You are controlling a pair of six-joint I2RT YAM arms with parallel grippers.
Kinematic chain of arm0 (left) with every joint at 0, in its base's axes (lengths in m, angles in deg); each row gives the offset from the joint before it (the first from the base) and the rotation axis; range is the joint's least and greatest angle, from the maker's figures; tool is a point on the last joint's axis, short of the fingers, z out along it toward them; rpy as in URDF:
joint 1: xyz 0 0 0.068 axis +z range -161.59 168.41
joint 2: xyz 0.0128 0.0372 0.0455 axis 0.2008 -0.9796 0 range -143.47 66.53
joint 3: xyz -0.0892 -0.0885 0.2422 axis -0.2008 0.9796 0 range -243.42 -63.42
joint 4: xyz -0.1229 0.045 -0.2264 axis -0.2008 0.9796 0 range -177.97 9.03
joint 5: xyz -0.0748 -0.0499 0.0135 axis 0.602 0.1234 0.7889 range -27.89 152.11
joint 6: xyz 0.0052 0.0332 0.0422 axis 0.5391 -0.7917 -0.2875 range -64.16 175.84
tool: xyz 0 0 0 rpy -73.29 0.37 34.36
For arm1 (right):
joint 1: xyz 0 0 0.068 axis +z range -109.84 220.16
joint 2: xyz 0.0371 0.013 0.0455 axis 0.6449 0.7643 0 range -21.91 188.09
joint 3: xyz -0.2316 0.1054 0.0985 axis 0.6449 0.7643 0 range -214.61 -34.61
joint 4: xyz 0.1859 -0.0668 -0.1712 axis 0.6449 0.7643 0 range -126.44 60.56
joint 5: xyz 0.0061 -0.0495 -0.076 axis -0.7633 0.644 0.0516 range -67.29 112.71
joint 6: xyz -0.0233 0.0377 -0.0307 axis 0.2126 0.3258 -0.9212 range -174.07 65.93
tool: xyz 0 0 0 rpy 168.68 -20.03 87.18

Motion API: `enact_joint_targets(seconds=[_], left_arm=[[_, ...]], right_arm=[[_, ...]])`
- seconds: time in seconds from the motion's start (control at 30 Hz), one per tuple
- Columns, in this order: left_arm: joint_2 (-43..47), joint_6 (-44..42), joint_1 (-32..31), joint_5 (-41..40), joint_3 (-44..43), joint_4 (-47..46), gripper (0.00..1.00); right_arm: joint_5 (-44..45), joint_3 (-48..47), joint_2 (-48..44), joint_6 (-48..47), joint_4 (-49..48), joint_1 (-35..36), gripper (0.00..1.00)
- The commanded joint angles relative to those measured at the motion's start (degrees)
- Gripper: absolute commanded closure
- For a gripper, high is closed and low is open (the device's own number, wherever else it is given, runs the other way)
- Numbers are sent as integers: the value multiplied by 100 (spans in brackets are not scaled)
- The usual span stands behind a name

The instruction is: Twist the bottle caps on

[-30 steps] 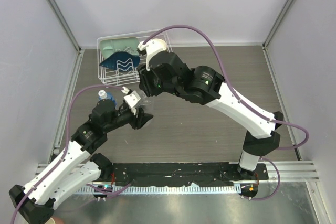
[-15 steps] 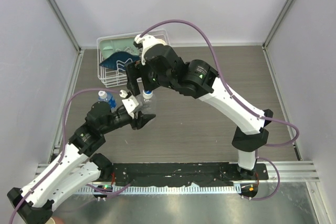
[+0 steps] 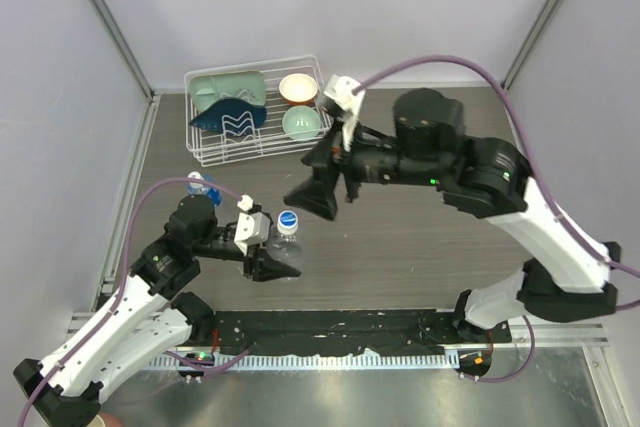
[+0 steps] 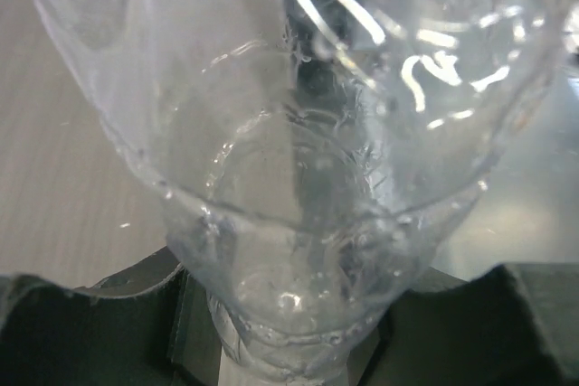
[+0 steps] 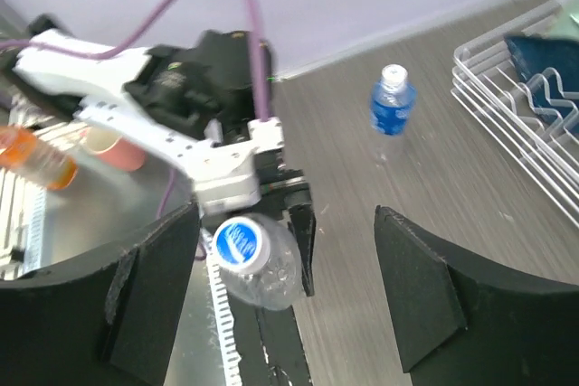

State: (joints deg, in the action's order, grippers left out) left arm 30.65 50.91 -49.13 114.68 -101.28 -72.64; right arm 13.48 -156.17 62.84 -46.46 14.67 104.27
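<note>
No readable writing anywhere. On top of the small round white plastic screw cap (image 5: 237,243), only a blue swirl mark, too small to pass for a name. Seated on the neck of the plain, label-free clear plastic water bottle (image 3: 288,249); threaded tight or merely resting, impossible to tell. Clenched around that bottle's body, the left gripper (image 3: 274,259), over the front-left of the grey wood-grain table (image 3: 400,247) (through the left wrist camera, nothing but clear plastic and glare, with dark jaw edges cut off at the bottom). Spread wide and grasping nothing, the right gripper (image 3: 318,182), hanging above the capped bottle and apart from it. Behind the left arm, the small clear plastic water bottle with a blue label band (image 5: 392,108), upright on the table, white cap (image 5: 393,71) on, label print blurred beyond reading. From overhead, half hidden by the arm.
</note>
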Motion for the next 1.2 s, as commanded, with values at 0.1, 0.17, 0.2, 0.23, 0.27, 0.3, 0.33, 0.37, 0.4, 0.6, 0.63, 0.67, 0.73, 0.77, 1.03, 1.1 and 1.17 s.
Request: enact_joint_targets(seconds=[0.1,0.17,0.2,0.23,0.27,0.3,0.33,0.37,0.4,0.6,0.63,0.67,0.73,0.77,1.03,1.1,1.17], left_arm=[[-42,211,-8,1913,-107,145,91],[-86,316,-8,2124,-124,145,92],[-95,352,1,2186,-133,137,92],[-104,387,1,2291,-142,145,93],[-104,431,1,2318,-168,145,93],[-112,431,1,2327,-168,172,93],[-112,440,1,2327,-186,189,94],[-121,440,10,2310,-186,207,94],[-130,449,18,2301,-195,198,94],[-174,458,27,2283,-239,110,97],[-174,458,27,2275,-247,58,97],[-191,458,27,2266,-256,31,97],[-209,458,36,2239,-265,-39,98],[-209,458,36,2231,-274,-48,98],[-227,458,45,2195,-335,-22,99],[-227,466,54,2204,-353,-13,100],[-227,467,54,2222,-362,5,100]], right_arm=[[-1975,1617,-1188,-963,-1551,4,21],[-2257,1723,-1198,-1043,-1648,4,23],[-2319,1723,-1154,-1069,-1657,4,23],[-2433,1697,-1119,-1104,-1648,4,25],[-2469,1671,-1075,-1104,-1648,13,25],[-2495,1636,-970,-1104,-1640,4,27],[-2574,1574,-926,-1113,-1648,13,30],[-2601,1565,-890,-1122,-1648,13,31],[-2618,1556,-820,-1139,-1674,30,33],[-2697,1486,-653,-1298,-1535,206,39],[-2706,1434,-583,-1324,-1482,250,41],[-2724,1398,-548,-1403,-1342,320,42],[-2663,1276,-460,-1482,-1183,382,44],[-2654,1249,-442,-1517,-1078,408,44],[-2461,1345,-556,-1535,-1024,426,50],[-2390,1328,-574,-1544,-1077,426,50],[-2320,1301,-574,-1570,-1068,426,50]])
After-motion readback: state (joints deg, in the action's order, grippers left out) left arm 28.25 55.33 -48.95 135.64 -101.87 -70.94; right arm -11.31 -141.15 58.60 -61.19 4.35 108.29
